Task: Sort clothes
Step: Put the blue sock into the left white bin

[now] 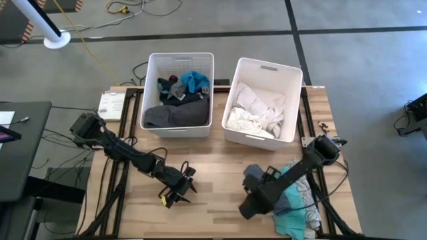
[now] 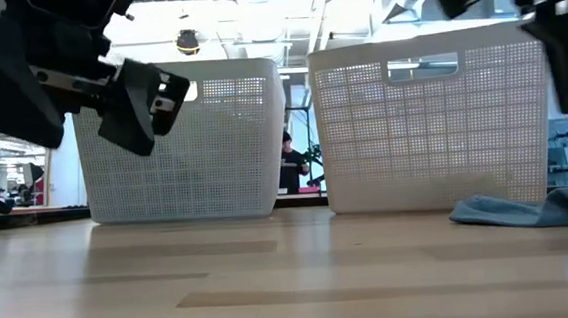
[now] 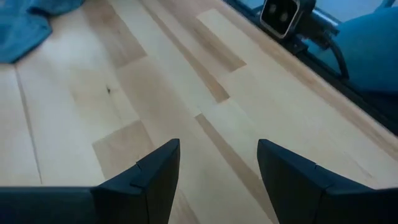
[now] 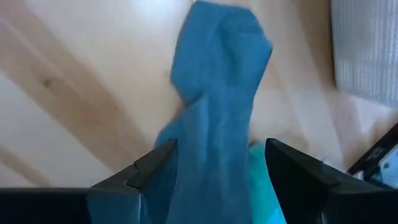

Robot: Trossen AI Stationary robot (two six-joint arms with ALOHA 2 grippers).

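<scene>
At lower left of the high view the left gripper [image 1: 179, 189] hangs released over bare bench [image 1: 213, 173]. The left bin [image 1: 179, 65] holds dark clothes, the right bin [image 1: 263, 73] white ones. At lower right the right gripper [image 4: 217, 180] gapes, empty, over a blue garment [image 4: 214, 99] atop the remaining pile [image 1: 300, 200]. It may pinch two layers together, or snag the teal piece beneath.

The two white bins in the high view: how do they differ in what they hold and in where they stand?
The left bin holds dark, grey and blue clothes; the right bin holds only white clothes. The left bin stands squarely along the table's far edge, in front of the left arm; the right bin is turned slightly, in front of the right arm. Both are white, perforated plastic, open-topped and upright.
</scene>
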